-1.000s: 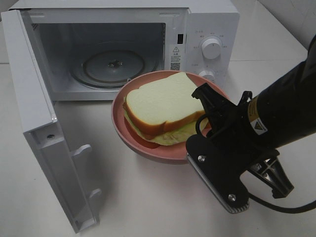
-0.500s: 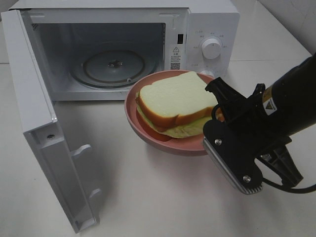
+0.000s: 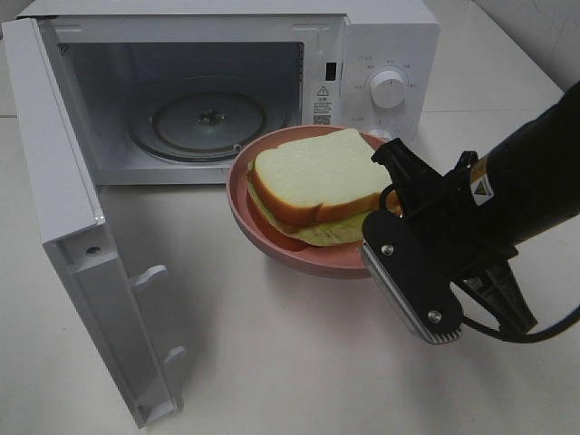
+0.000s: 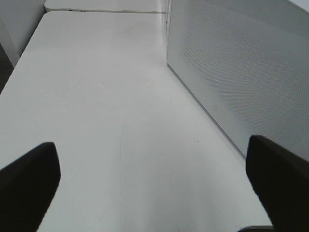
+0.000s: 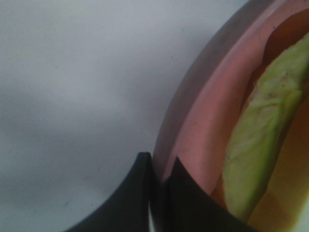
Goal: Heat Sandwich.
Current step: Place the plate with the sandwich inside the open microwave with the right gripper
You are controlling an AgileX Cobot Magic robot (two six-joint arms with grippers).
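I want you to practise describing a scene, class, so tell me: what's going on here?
The right arm's fingers are shut on the rim of a pink plate carrying the sandwich, just in front of the microwave, whose door stands open. The plate is not yet inside. The left arm's fingers are open, holding nothing, over the white table beside the microwave.

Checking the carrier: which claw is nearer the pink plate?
Right. The right claw grips the pink plate by its rim; the left claw hangs open over the table, elsewhere.
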